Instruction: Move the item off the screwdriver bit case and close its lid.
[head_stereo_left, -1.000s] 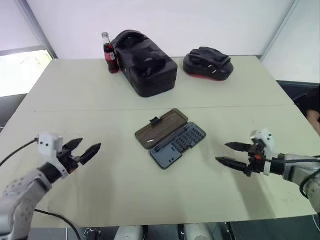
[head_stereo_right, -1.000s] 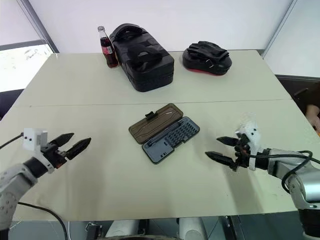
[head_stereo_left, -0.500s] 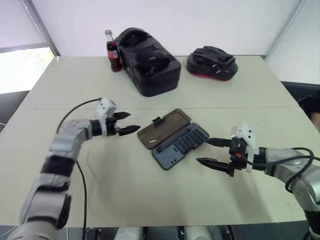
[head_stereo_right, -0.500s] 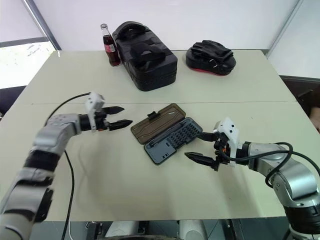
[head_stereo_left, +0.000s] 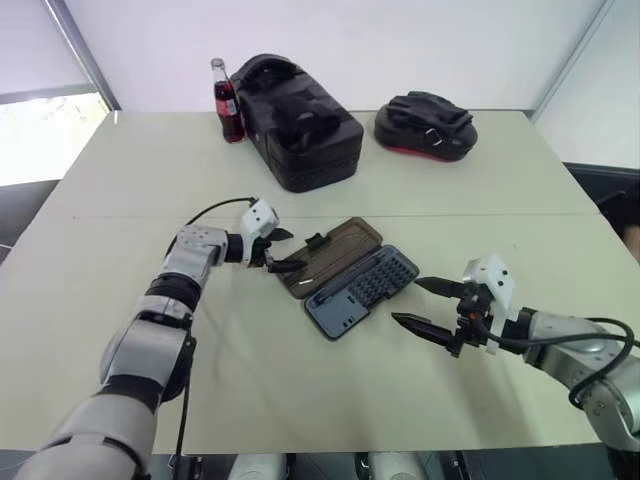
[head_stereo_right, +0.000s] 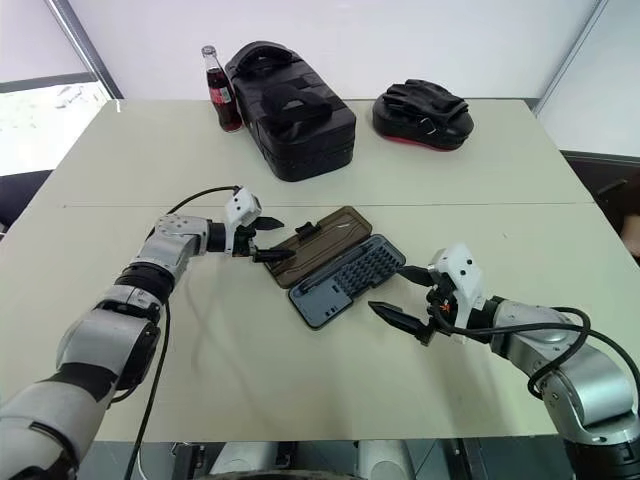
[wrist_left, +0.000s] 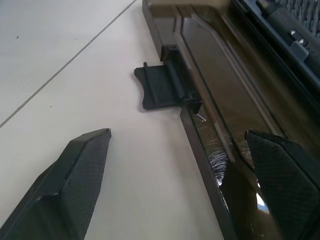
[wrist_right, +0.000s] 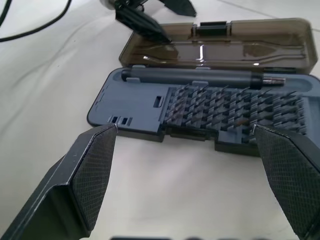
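Left pincer at the lid's edge, case wide open

The screwdriver bit case lies open on the table, blue-grey tray with rows of bits and a grey driver handle, and the smoky-brown lid is folded flat on the far side. The left gripper sits right at the lid's left end, fingers spread and grasping nothing, one over the lid, the other over the table beside the black latch tab. The right gripper hovers just right of the tray, also spread wide and empty. Can't pick out the item. Well beyond the left gripper: a red-labelled cola bottle (label unreadable), a bulky black case and a black-and-red pad.
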